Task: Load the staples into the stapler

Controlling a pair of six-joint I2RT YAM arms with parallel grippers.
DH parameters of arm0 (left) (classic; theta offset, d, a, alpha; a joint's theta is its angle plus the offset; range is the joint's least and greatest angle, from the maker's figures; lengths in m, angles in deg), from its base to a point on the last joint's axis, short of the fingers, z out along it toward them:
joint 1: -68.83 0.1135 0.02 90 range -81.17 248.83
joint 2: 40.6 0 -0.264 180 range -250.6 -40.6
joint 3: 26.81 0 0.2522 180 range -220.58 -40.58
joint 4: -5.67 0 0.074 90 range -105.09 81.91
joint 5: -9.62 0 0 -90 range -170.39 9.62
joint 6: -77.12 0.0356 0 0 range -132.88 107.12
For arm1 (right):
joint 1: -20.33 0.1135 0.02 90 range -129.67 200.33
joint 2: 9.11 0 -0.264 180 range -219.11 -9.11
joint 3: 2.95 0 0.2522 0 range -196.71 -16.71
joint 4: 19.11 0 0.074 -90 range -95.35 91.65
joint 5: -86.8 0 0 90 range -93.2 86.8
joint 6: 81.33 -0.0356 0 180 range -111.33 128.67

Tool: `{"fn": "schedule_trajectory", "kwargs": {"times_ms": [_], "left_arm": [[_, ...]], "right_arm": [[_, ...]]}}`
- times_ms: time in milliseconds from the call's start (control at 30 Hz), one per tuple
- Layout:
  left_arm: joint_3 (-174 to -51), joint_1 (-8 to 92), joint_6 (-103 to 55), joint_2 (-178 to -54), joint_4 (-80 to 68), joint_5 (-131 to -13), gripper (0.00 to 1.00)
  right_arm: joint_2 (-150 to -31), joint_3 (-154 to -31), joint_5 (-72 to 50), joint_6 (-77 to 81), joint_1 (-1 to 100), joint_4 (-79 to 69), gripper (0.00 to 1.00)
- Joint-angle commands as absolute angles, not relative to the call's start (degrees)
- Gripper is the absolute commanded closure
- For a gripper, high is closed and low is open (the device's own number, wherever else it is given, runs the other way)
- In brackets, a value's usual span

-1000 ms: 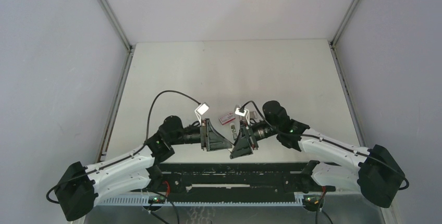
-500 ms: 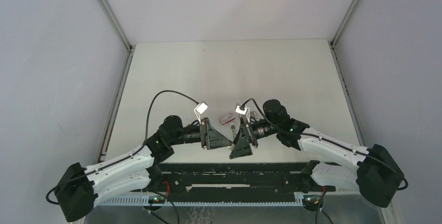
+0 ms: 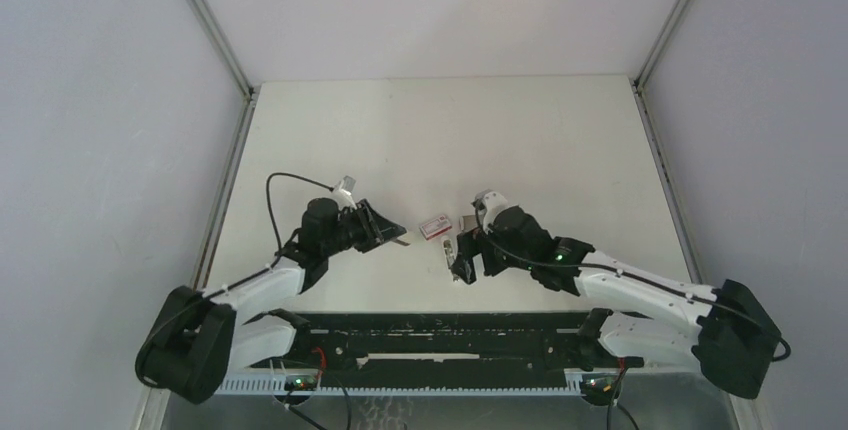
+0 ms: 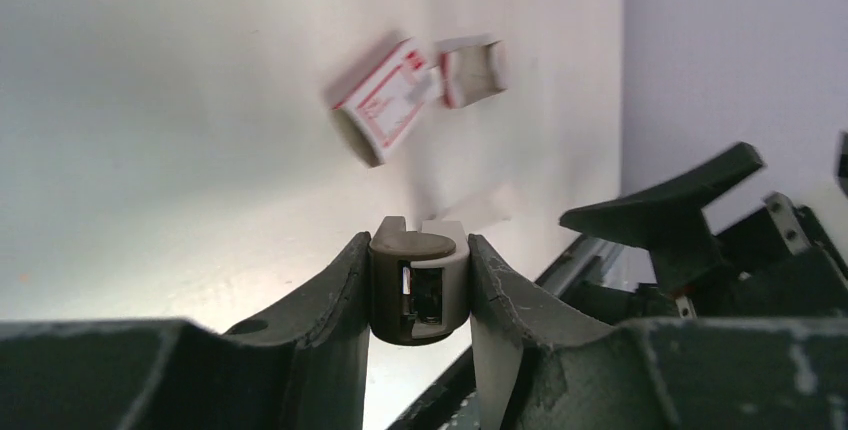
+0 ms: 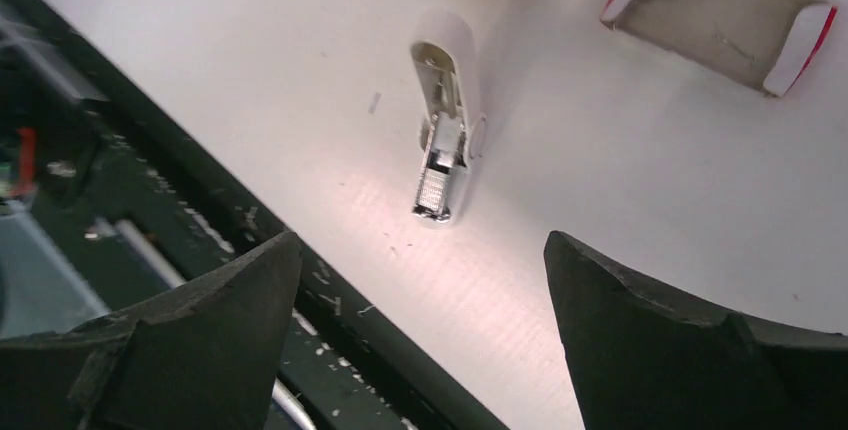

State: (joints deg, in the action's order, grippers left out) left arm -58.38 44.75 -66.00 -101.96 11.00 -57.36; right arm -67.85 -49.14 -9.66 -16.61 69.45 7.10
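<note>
Our left end effector point(image 4: 419, 243) is clenched on a small beige-and-white piece point(image 4: 420, 290), apparently part of the stapler, held above the surface point(image 4: 150, 150). To its right, near the middle of the surface's near edge, the stapler point(image 5: 445, 140) lies channel-up. A ribbed silvery block, probably the staples point(image 5: 432, 192), sits at its nearer end. Our right end effector point(image 5: 420, 240), released wide, hovers just over it and is the nearer arm. The stapler's long axis crosses the closing line, so the fingers would pinch its narrow sides.

We see a white stapler point(image 5: 445, 130) with shiny grey metal inside, a white box point(image 4: 385, 100) with red lines, a tan and white piece point(image 4: 418, 285), a white bench point(image 5: 620, 200), and a black left pincer point(image 4: 418, 250) and right pincer point(image 5: 420, 242).
</note>
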Motion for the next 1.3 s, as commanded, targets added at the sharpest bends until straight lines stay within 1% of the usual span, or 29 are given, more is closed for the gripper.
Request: {"fn": "schedule_trajectory", "kwargs": {"times_ms": [0, 67, 133, 167, 233, 300, 433, 467, 533, 633, 700, 867, 1033, 1133, 1233, 1267], "left_arm": [[-61.4, 45.7, -60.7, -108.6, 13.4, -56.1, 0.98], [-61.9, 45.9, -59.6, -111.7, 13.3, -56.2, 0.92], [-62.4, 46.4, -58.3, -113.6, 12.6, -56.7, 0.81], [-62.6, 46.6, -57.7, -114.3, 12.0, -57.2, 0.74], [-62.8, 47.1, -56.5, -115.0, 10.8, -58.3, 0.57], [-62.7, 47.6, -55.1, -114.8, 9.3, -60.5, 0.43], [-62.5, 48.5, -51.8, -111.7, 4.6, -66.4, 0.26], [-62.5, 48.5, -50.2, -110.4, 3.1, -68.2, 0.24], [-62.4, 48.6, -48.2, -107.3, 0.0, -72.7, 0.20], [-62.0, 48.5, -46.4, -102.1, -3.6, -78.2, 0.19], [-61.5, 48.5, -45.5, -98.8, -4.7, -79.5, 0.19], [-60.4, 48.5, -45.7, -92.5, -5.7, -77.8, 0.19], [-60.4, 48.5, -46.6, -90.4, -6.5, -74.5, 0.20], [-60.4, 48.0, -47.1, -90.3, -6.4, -72.1, 0.21], [-60.3, 46.0, -48.7, -90.1, -5.9, -70.2, 0.22], [-60.1, 45.0, -49.6, -90.1, -5.4, -69.4, 0.22]], "right_arm": [[-72.4, -51.2, 4.2, -16.5, 74.6, 6.2, 0.10], [-74.8, -51.5, 6.5, -17.4, 76.3, 5.5, 0.10], [-77.3, -52.0, 8.0, -18.6, 77.5, 5.2, 0.10], [-78.3, -52.2, 8.7, -19.1, 78.0, 5.1, 0.10], [-79.8, -52.8, 10.3, -19.8, 78.8, 5.0, 0.10], [-81.2, -53.3, 11.2, -20.3, 79.3, 4.9, 0.11], [-83.4, -54.1, 11.9, -20.6, 79.9, 4.0, 0.12], [-84.1, -54.3, 12.0, -20.7, 80.0, 3.7, 0.13], [-85.5, -54.7, 12.1, -20.7, 80.2, 3.1, 0.15], [-87.9, -55.9, 12.4, -20.4, 80.9, 2.4, 0.20], [-89.7, -57.0, 13.2, -20.2, 81.6, 2.2, 0.23], [-95.0, -59.6, 15.5, -20.2, 83.2, 2.4, 0.32], [-98.5, -61.4, 17.5, -21.3, 84.2, 5.0, 0.48], [-99.3, -61.3, 17.6, -21.9, 84.4, 5.7, 0.66], [-99.0, -60.2, 17.0, -21.2, 84.4, 4.2, 0.94], [-98.1, -59.6, 16.7, -20.5, 84.4, 3.2, 1.00]]}}
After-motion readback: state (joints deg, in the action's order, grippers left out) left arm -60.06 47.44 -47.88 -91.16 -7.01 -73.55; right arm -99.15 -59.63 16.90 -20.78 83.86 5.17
